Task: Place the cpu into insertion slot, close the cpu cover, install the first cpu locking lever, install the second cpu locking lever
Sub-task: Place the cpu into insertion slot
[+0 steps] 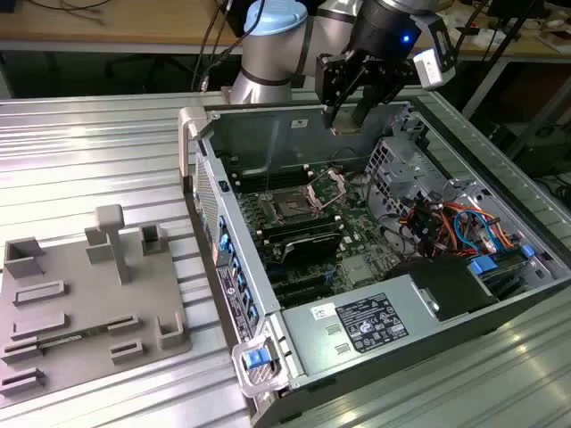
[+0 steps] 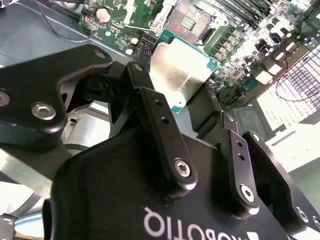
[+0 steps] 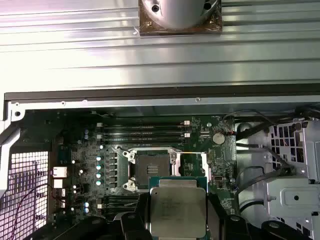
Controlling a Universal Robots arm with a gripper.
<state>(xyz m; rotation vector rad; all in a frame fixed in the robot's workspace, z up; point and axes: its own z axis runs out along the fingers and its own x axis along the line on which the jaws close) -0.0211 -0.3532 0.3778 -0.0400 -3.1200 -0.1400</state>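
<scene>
Gripper (image 1: 344, 114), clamped on two opposite edges of the cpu (image 3: 177, 212), hangs above the open computer case (image 1: 268, 143), well clear of the insertion slot (image 1: 293, 207), which lies below it and a little toward the exterior view's left, its cpu cover (image 1: 327, 185) swung open.

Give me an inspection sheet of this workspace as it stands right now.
Surface: ribbed metal table carrying an open computer case.
Job's things: cpu held above the board; insertion slot empty; cpu cover stands open.
Clutter: grey fixture plate on the table at the exterior view's left.
Grippers: gripper shut on the cpu.
Cables: orange and blue bundle inside the case.
Surroundings: wooden bench behind the table.
</scene>
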